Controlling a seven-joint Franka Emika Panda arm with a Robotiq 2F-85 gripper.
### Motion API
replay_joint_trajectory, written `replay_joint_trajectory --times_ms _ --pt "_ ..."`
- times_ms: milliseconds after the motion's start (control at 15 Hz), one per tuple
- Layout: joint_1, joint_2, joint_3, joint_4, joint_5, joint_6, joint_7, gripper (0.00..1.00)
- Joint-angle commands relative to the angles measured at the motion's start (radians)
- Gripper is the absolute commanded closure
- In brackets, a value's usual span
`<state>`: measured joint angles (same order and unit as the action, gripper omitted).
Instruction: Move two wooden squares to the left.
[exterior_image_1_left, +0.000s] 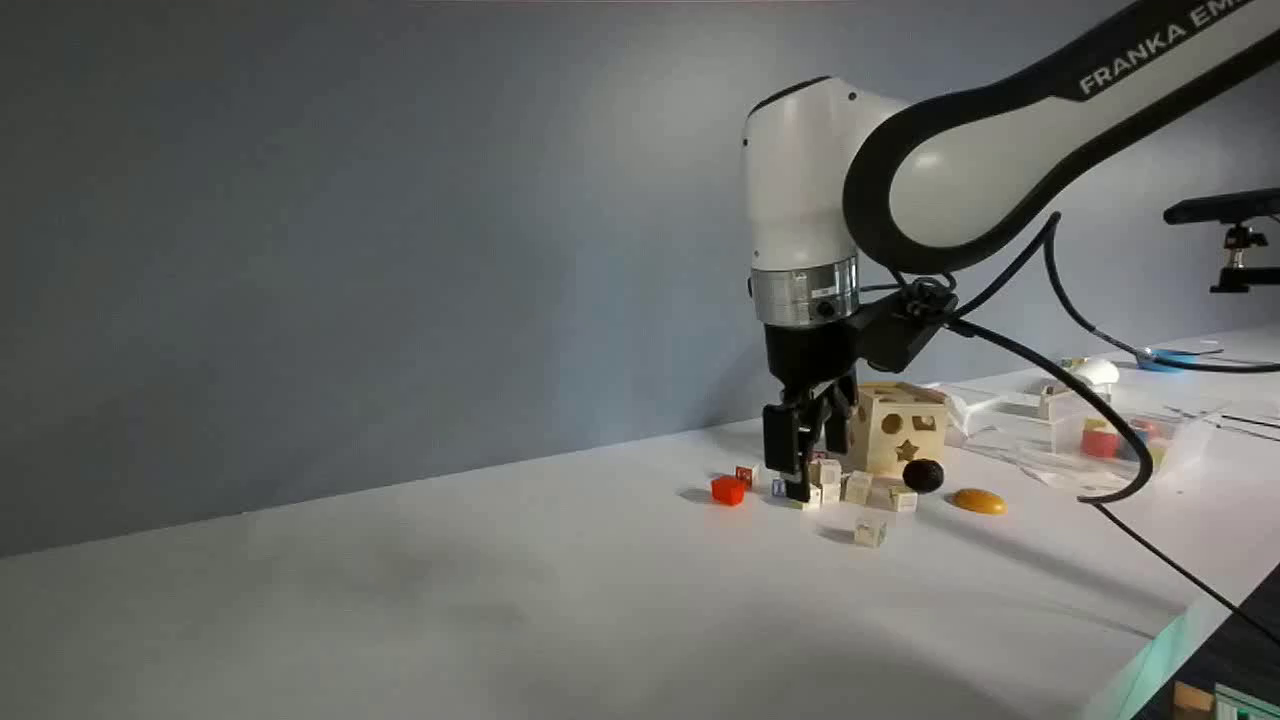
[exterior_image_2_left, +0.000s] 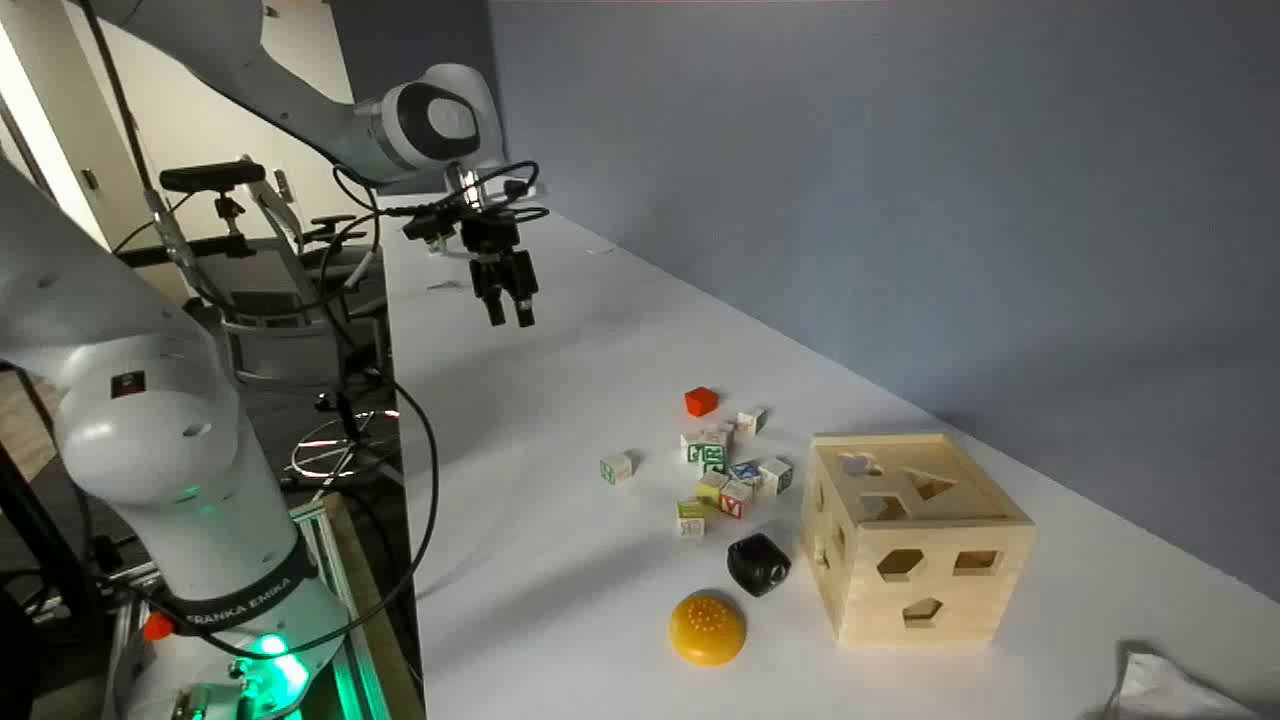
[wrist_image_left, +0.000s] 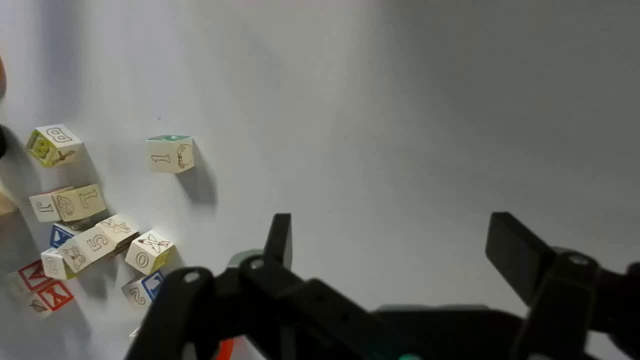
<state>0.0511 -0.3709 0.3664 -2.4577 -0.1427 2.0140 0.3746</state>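
Squares of pale wood (wrist_image_left: 97, 241) are lying to the left of the gripper (wrist_image_left: 390, 237) in the wrist view, most gathered close together. In an exterior view the gripper is hanging above the tabletop (exterior_image_2_left: 540, 560) on the far side of the squares, well apart, and one lone square (exterior_image_2_left: 616, 467) is sitting left of the others. The gripper's fingers (wrist_image_left: 279, 240) are standing wide apart, bare tabletop showing between them, holding nothing. In the wrist view the lone square's green face is pointing to the far side, a face marked "1" and one with a drawing showing nearer; its edges are appearing about equal, no long axis standing out. Among the others, a short row is slanting from near left to far right. At least ten squares are showing, overlaps preventing an exact figure. In an exterior view one red block (exterior_image_2_left: 701, 402) is lying on their far side, one black piece (exterior_image_2_left: 758, 564) and one orange-yellow rounded piece (exterior_image_2_left: 707, 632) on their near side, and one wooden box (exterior_image_2_left: 938, 562) with shaped holes is standing to the right.
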Motion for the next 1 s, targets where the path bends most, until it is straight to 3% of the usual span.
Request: replay_joint_trajectory --times_ms 0,267,400,933 --pt "0.035 0.005 -0.033 0.002 -0.013 -0.003 0.011 0.00" --pt "0.035 0.005 -0.033 0.002 -0.013 -0.003 0.011 0.00" --pt "-0.002 -0.011 -0.031 -0.012 -0.059 0.038 0.129 0.00" --pt "-0.084 -0.166 -0.161 -0.123 -0.056 0.120 0.314 0.00"
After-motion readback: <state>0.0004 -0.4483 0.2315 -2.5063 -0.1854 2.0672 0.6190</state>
